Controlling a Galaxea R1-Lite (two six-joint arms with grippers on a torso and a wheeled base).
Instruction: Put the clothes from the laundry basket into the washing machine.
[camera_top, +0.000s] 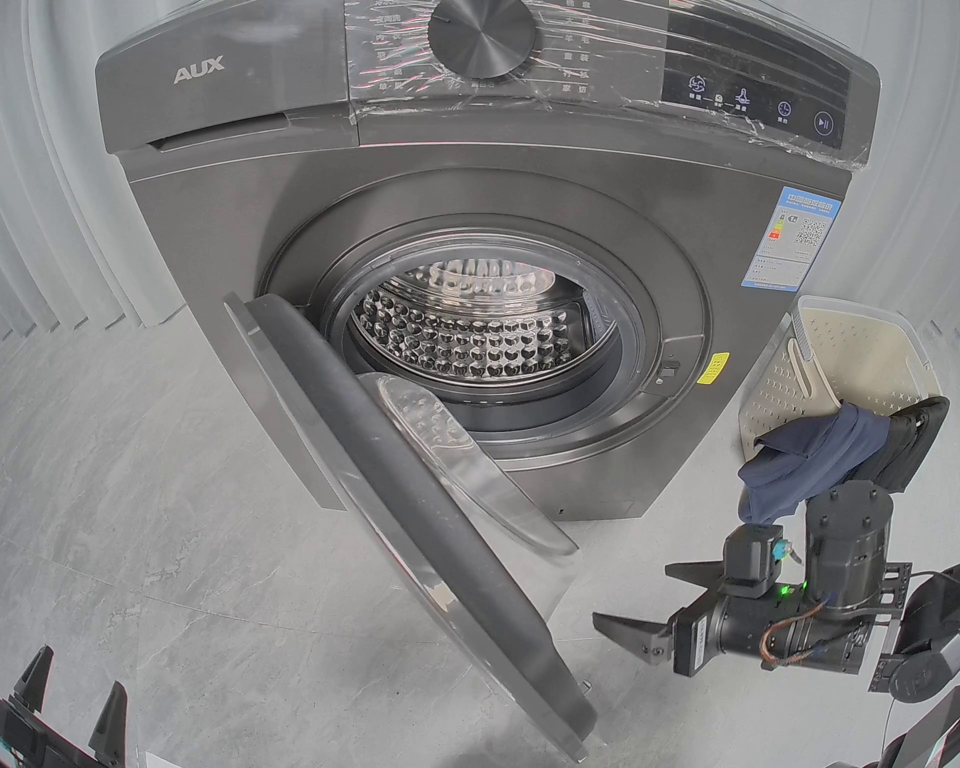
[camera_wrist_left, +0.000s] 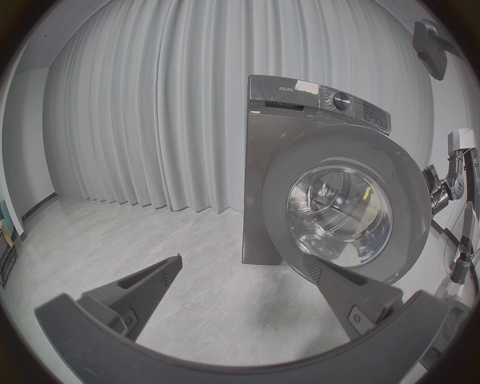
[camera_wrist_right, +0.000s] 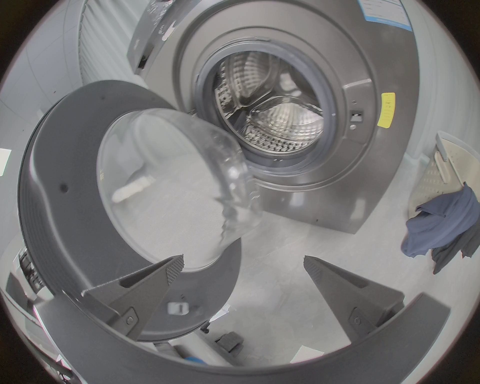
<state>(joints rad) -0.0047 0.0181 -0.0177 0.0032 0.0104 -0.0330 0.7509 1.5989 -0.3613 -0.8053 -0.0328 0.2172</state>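
Observation:
The grey washing machine (camera_top: 250, 210) stands in front of me with its round door (camera_top: 400, 500) swung wide to the left. Its steel drum (camera_top: 470, 330) holds no clothes. To the machine's right, a cream laundry basket (camera_top: 860, 350) sits on the floor. A navy garment (camera_top: 810, 455) hangs over its near rim, with a black garment (camera_top: 915, 435) beside it. My right gripper (camera_top: 650, 600) hovers low, just in front of the basket, open and pointing left toward the door. My left gripper (camera_top: 78, 680) is open, low at the far left. The right wrist view shows the navy garment (camera_wrist_right: 440, 220) and drum (camera_wrist_right: 270, 110).
The open door (camera_wrist_right: 125, 200) juts out between my two arms and close to my right gripper (camera_wrist_right: 240, 262). Grey tiled floor (camera_top: 130, 480) stretches to the left, backed by a pleated curtain (camera_wrist_left: 140, 125). My left gripper (camera_wrist_left: 241, 262) faces the door's outer side (camera_wrist_left: 350, 200).

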